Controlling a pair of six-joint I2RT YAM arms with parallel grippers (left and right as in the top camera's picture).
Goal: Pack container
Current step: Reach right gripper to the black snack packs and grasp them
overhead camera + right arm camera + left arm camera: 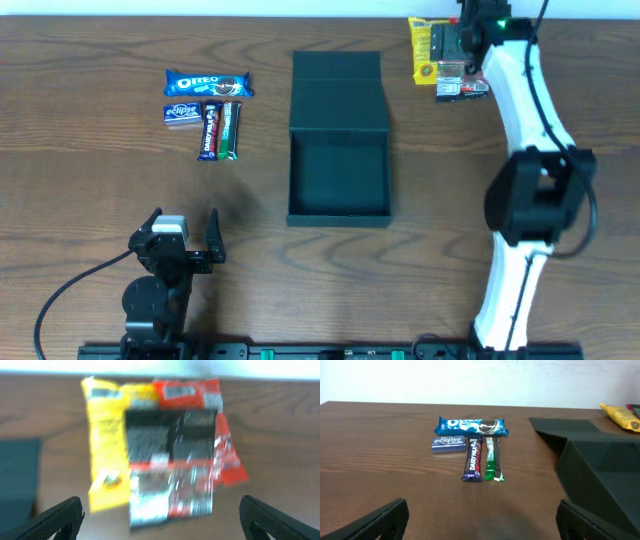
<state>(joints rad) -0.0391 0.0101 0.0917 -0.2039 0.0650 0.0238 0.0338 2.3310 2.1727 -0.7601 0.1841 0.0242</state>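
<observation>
Operator: Progress so far? Is anything in the box?

Observer: Nothing that I can see. The container (338, 180) sits mid-table, its lid (337, 88) folded back toward the far edge, and the overhead view shows only its bare dark floor.

Operator: So what is left to pack?

Observer: All of it, by my reading. On the left side of the table (80, 180) lie an Oreo packet (208, 83), an Eclipse box (181, 112), a Dairy Milk bar (211, 131) and a green bar (231, 130), close together and well apart from the box. At the far right there is a heap: a yellow packet (102, 440), a red packet (222, 445) and black-and-silver packets (170, 460) lying over them. That view is blurred, so I cannot count them.

Operator: And the arms?

Observer: The right gripper (162, 520) hangs over the heap, fingers spread wide, gripping nothing. I cannot tell how far above the packets it is. The left gripper (185, 222) sits near the front edge, also spread wide and empty, facing the left snacks from a distance.

Operator: Your judgement?

Observer: Very early. The first pick seems to be lining up on the right heap, and no item is packed yet.
</observation>
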